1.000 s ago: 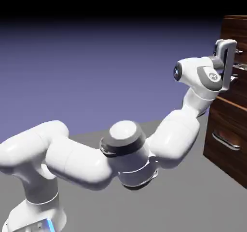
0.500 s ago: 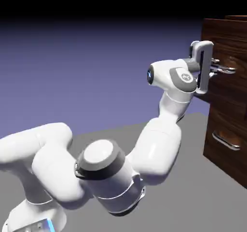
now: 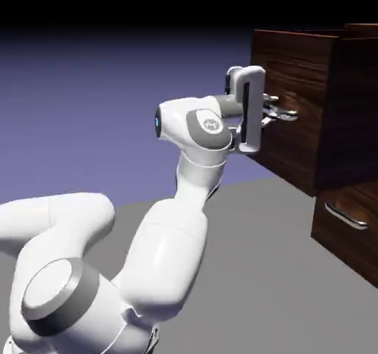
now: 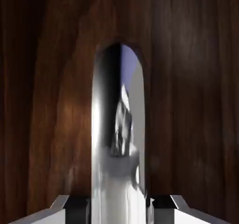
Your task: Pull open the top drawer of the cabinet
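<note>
- Arm (image 3: 173, 242) bent, reaching level toward the cabinet (image 3: 354, 198).
- Gripper (image 3: 284, 114) at the handle (image 4: 119, 139), fingers (image 4: 74, 208) closed in snugly either side of it.
- Top drawer (image 3: 295, 102) stands pulled out.
- Two drawers, two handles visible.

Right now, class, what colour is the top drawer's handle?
Shiny silver; the handle shows best in the hand view.

The cabinet (image 3: 354, 198) runs off the exterior view's right edge.
</note>
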`<state>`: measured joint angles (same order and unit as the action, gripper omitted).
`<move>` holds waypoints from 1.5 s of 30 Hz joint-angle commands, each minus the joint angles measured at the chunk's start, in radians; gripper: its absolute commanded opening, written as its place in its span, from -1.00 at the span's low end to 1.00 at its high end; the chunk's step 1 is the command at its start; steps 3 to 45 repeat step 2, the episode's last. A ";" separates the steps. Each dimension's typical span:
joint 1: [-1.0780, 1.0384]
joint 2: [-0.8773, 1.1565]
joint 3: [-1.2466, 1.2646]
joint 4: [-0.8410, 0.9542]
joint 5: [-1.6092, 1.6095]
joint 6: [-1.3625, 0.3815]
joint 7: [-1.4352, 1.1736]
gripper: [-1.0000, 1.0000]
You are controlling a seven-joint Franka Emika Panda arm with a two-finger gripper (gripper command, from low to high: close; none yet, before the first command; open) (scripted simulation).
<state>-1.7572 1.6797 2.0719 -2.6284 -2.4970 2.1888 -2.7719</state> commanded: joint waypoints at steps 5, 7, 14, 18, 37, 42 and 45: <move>-0.035 0.014 0.016 -0.036 0.024 -0.002 -0.004 1.00; -0.035 0.014 0.016 -0.036 0.024 -0.002 -0.004 1.00; -0.035 0.014 0.016 -0.036 0.024 -0.002 -0.004 1.00; -0.035 0.014 0.016 -0.036 0.024 -0.002 -0.004 1.00; -0.035 0.014 0.016 -0.036 0.024 -0.002 -0.004 1.00; -0.035 0.014 0.016 -0.036 0.024 -0.002 -0.004 1.00; -0.035 0.014 0.016 -0.036 0.024 -0.002 -0.004 1.00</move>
